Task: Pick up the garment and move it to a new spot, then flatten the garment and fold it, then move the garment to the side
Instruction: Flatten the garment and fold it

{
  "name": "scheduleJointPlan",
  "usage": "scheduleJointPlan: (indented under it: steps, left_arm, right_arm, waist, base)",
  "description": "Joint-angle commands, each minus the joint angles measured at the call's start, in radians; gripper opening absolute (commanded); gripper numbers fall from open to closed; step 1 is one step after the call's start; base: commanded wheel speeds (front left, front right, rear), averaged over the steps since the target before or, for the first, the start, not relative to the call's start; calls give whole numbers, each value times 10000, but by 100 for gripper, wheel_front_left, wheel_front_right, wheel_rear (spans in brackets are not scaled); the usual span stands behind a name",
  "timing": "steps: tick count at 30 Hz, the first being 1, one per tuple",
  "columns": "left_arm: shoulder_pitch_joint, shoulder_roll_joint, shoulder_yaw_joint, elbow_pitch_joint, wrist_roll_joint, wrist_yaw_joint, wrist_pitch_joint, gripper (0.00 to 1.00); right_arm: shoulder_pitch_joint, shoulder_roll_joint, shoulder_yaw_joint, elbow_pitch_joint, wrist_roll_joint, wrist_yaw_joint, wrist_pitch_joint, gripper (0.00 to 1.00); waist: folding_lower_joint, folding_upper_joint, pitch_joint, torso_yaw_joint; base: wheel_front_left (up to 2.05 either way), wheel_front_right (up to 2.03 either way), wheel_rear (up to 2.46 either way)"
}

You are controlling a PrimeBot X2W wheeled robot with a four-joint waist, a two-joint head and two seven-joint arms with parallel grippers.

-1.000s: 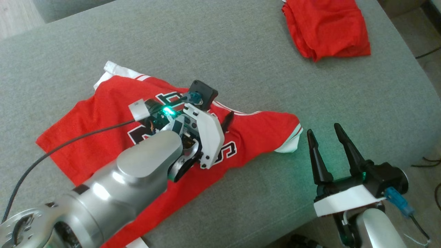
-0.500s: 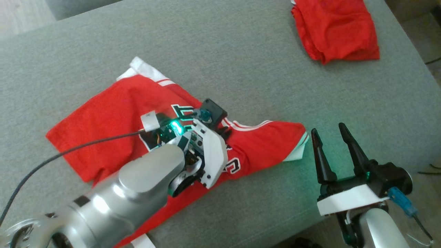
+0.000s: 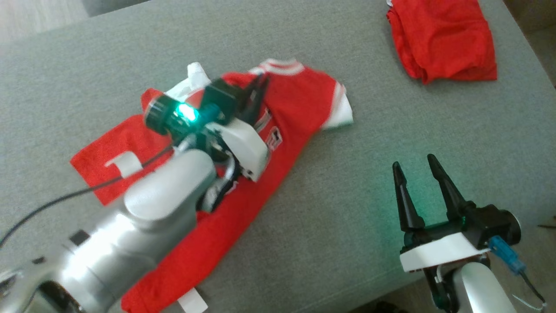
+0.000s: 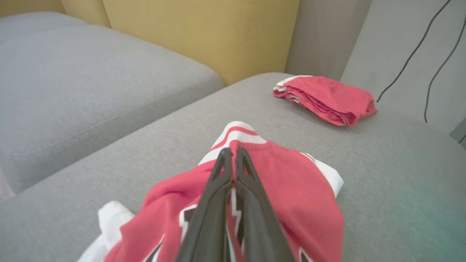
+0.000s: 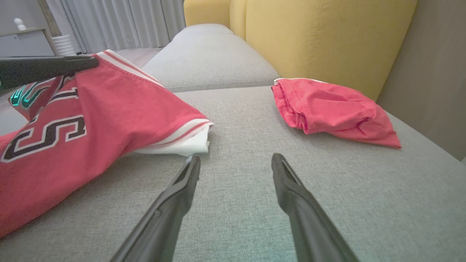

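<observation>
Garment: red jersey with white trim and black lettering, sprawled across the middle of the grey fabric cushion, one fold raised off it.
Left gripper: fingers pinched together on a red fold beside the striped trim, holding it up, probably to carry the jersey to a new spot.
Right gripper: fingers apart, empty, by the cushion's near right edge.
Bystander: folded red cloth at the far right corner, well apart.

This looks like a home living room: everything lies on a grey upholstered sofa seat backed by mustard-yellow cushions. Beyond the sofa hang pale pleated curtains beside a white cabinet, and pale wooden floor shows at the sofa's edge. Clothes lie on the seat: a red jersey and some folded red clothing.
</observation>
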Motion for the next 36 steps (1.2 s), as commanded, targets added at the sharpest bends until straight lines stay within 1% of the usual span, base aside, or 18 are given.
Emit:
scheduleJointPlan:
  steps: [1, 2, 6, 10, 12, 18, 19, 21, 22, 23, 25, 28, 32, 36]
  left_arm:
    - [-706, 245, 510, 49, 171, 100, -289, 0]
    - [-820, 283, 554, 255, 265, 129, -447, 0]
    - [-1066, 292, 603, 1397, 332, -85, -764, 0]
    - [-1270, 281, 712, 2686, 479, -124, -1439, 0]
    - [-1352, 255, 776, 3256, 546, -95, -1828, 0]
    - [-1513, 75, 1150, 4567, 649, 271, -2788, 0]
    - [-1508, 18, 1233, 4682, 648, 268, -2876, 5]
    - [-1419, -142, 1409, 4863, 581, 169, -2969, 66]
    - [-1369, -222, 1438, 4931, 585, 84, -2991, 100]
    - [-1325, -315, 1564, 4935, 532, 42, -3009, 100]
    - [-1247, -422, 2060, 4583, 485, 105, -3025, 100]
    - [-740, -337, 3180, 3124, 908, 449, -3030, 100]
    - [1096, -166, 4733, 767, 1650, 708, -3032, 100]
    - [3218, -76, 5759, -1170, 2587, 823, -3033, 100]
  right_arm:
    - [-208, -41, 271, -362, -82, -7, -111, 100]
    - [-219, -41, 320, -355, -102, -7, -111, 100]
    - [-279, -41, 492, -297, -116, -7, -111, 100]
    - [-356, -41, 634, -250, -69, -7, -111, 100]
    - [-358, -41, 639, -253, -49, -7, -111, 100]
    - [-323, -41, 529, -245, -70, -7, -111, 100]
    - [-332, -41, 530, -242, -85, -7, -111, 100]
    - [-364, -41, 517, -243, -132, -7, -111, 100]
    - [-376, -41, 494, -247, -156, -7, -111, 100]
    - [-385, -41, 451, -258, -188, -7, -111, 100]
    - [-392, -41, 341, -295, -271, -7, -111, 100]
    - [-386, -41, 120, -380, -418, -7, -111, 100]
    - [-359, -41, -257, -457, -632, -7, -111, 100]
    - [-396, -41, -752, -363, -958, -7, -79, 100]
  waist:
    - [0, 0, 89, -59]
    - [0, 0, 125, -113]
    - [0, 0, 242, -356]
    - [0, 0, 328, -651]
    - [0, 0, 366, -738]
    - [0, 0, 398, -712]
    - [0, 0, 387, -677]
    - [0, 0, 340, -558]
    - [0, 0, 306, -492]
    - [0, 0, 257, -403]
    - [0, 0, 153, -224]
    - [0, 0, -95, 112]
    - [0, 0, -555, 589]
    - [0, 0, -1013, 1118]
  base:
    - [0, 0, 0]
    - [0, 0, 0]
    - [0, 0, 0]
    - [0, 0, 0]
    - [0, 0, 0]
    - [0, 0, 0]
    - [0, 0, 0]
    - [0, 0, 0]
    - [0, 0, 0]
    - [0, 0, 0]
    - [0, 0, 0]
    - [0, 0, 0]
    - [0, 0, 0]
    - [0, 0, 0]
